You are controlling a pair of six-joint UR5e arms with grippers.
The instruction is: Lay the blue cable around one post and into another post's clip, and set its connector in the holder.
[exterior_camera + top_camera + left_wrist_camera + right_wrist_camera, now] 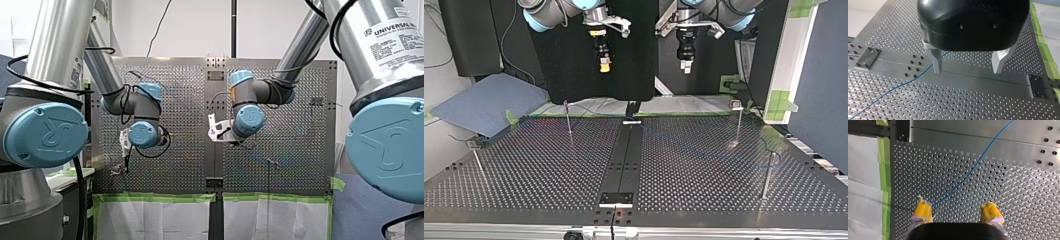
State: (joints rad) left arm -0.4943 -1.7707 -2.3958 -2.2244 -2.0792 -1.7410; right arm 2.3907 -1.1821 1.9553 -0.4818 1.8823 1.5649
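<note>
The perforated tabletop (704, 165) fills the scene, with thin posts (568, 120) standing well apart on it. My left arm (135, 105) and my right arm (260, 92) hang above it, both well clear of the surface in the top view. The left gripper (966, 67) has its metal fingers spread, with nothing between them. The right gripper (956, 216) has its yellow pads spread too, also empty.

The blue cable (973, 168) is strung between posts above the tabletop, and the top view shows it round the right front post. Under the right gripper it runs slantwise, from just beside one pad out ahead across the gap. Under the left gripper it slips behind one finger and trails off sideways, outside the gap. So the right gripper looks better placed for a pick — straight down, wrist turned so the pads straddle the slant. The connector I cannot make out.
</note>
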